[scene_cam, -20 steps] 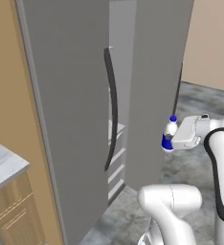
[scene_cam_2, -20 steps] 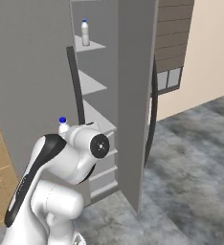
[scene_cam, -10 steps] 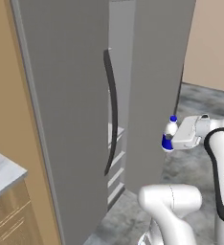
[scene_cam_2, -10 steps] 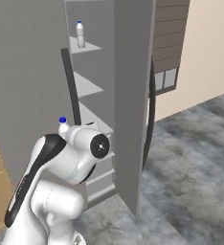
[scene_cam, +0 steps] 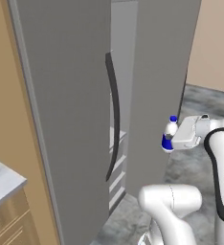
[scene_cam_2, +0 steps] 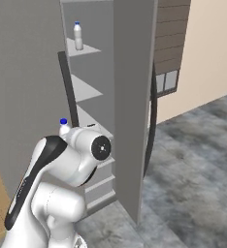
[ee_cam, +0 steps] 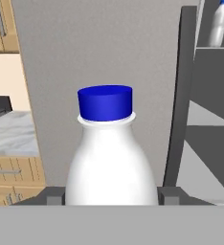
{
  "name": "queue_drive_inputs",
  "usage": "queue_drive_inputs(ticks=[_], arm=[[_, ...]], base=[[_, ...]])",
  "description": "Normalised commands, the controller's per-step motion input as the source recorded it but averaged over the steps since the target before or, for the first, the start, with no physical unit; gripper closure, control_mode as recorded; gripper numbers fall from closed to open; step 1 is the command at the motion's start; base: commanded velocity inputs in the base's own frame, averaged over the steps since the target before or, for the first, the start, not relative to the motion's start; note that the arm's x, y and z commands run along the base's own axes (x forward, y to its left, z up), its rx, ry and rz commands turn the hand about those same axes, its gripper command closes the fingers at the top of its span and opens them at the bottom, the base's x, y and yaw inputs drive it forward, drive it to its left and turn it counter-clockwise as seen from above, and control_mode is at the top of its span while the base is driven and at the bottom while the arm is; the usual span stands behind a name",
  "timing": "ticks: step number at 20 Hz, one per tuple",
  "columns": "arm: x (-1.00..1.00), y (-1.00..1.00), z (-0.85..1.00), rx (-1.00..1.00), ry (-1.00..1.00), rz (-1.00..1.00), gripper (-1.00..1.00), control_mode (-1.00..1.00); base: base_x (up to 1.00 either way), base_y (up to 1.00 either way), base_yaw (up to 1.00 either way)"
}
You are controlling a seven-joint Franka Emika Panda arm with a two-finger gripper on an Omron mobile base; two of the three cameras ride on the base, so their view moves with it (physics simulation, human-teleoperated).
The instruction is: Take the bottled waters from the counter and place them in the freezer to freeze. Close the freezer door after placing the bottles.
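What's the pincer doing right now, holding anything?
Pincer: closed on a water bottle with a blue cap, held upright.

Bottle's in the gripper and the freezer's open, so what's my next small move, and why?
Probably swing the held bottle toward the open freezer and onto a bare shelf. The gripper is shut on it, facing the freezer door; the compartment lies to the side, with the other bottle already on the top shelf.

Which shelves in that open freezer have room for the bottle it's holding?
The top shelf already has one bottle near its front, with bare room beside it. The shelf below looks bare, as does the next one down. The held bottle sits between the fingers.
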Motion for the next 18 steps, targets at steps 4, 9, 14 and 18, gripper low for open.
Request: queue_drive_inputs(ticks=[4, 9, 14, 18], arm=[[0.0, 0.0, 0.0, 0.0, 0.0, 0.0, 1.0, 1.0], [0.0, 0.0, 0.0, 0.0, 0.0, 0.0, 1.0, 1.0], [0.0, 0.0, 0.0, 0.0, 0.0, 0.0, 1.0, 1.0], [0.0, 0.0, 0.0, 0.0, 0.0, 0.0, 1.0, 1.0]], base=[[0.7, -0.5, 0.11], [0.58, -0.83, 0.17], [0.25, -1.0, 0.03], [0.32, -0.99, 0.0]])
